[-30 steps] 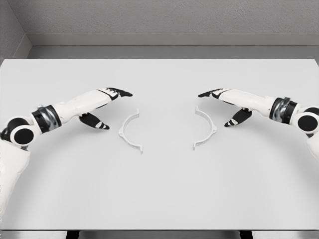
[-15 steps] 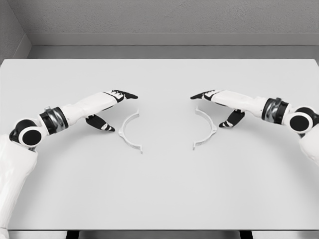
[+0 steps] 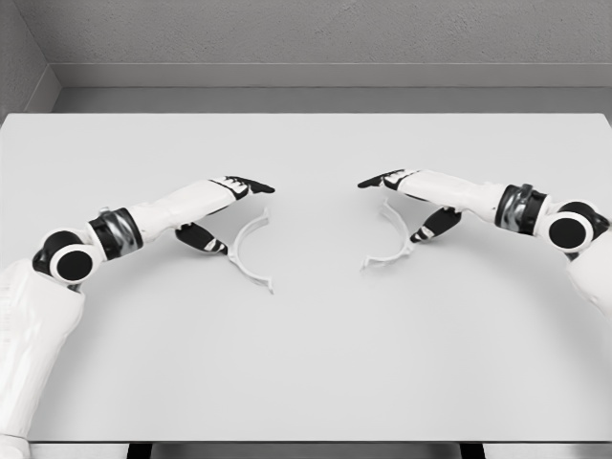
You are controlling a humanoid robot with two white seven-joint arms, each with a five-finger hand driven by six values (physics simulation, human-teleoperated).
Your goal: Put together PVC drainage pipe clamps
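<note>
Now the left hand (image 3: 222,208) reaches in from the left side, palm down, its dark-tipped fingers (image 3: 251,184) stretched out flat toward the right and the thumb hanging lower and nearer — spread, holding nothing. The thumb tip sits just beside the outer curve of the left clamp half (image 3: 245,252), a thin white half-ring lying flat on the table (image 3: 306,363) with its opening facing right; whether thumb and ring actually touch cannot be told. Opposite it, the right hand (image 3: 409,199) comes in from the right in a mirrored pose, fingers (image 3: 379,180) extended leftward and loose, thumb dropped below them, gripping nothing. Its thumb meets or nearly meets the outer bend of the right clamp half (image 3: 398,241), a matching white arc that opens toward the left and lies somewhat tilted, its near end pointing left. Both halves rest near the middle of the table, well apart from each other, their open sides facing — a bare gap of pale tabletop between them. Behind, a grey wall (image 3: 316,33) runs along the far edge.
</note>
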